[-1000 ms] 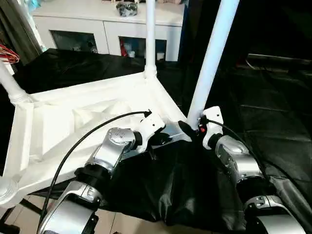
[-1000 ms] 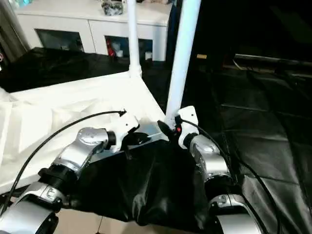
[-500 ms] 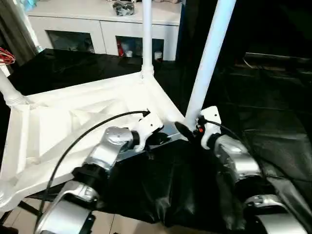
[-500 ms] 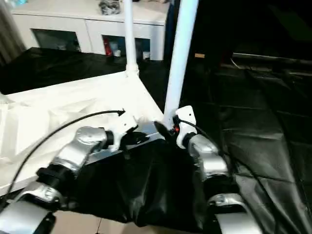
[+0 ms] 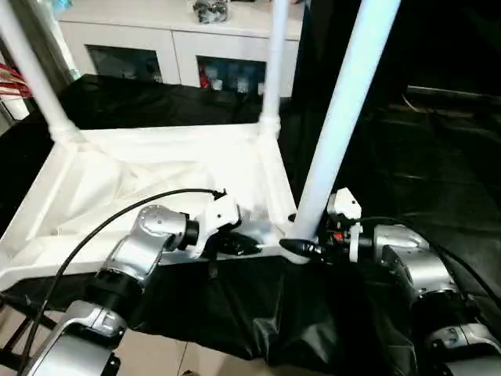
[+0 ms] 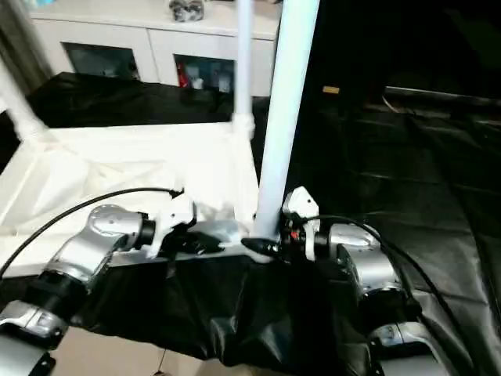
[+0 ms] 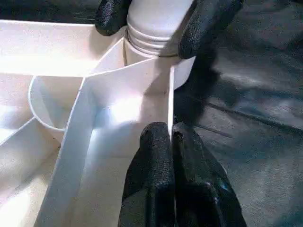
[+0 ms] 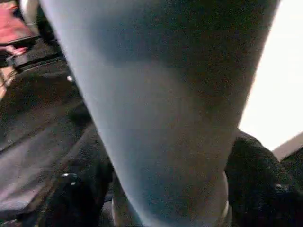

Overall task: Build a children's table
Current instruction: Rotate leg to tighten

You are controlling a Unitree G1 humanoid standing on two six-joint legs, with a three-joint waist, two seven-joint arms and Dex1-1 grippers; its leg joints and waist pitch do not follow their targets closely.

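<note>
Left eye view: the upturned tabletop [image 5: 141, 168] lies on a black cloth [image 5: 407, 149], and has swung since a second ago, its long edge now running nearly square across the robot's front. Three legs stand in corner sockets. The right gripper [image 5: 301, 248] has turned level, its fingers set apart around the base of the nearest leg [image 5: 337, 125]. Left wrist view: the left gripper [image 7: 168, 142] is pinched together on the tabletop's thin rim beside that socket, with the right fingers [image 7: 208, 23] on either side of the leg base. The near-left corner lies beyond the frame, so I cannot tell whether a fourth leg is fitted; this one looks seated.
</note>
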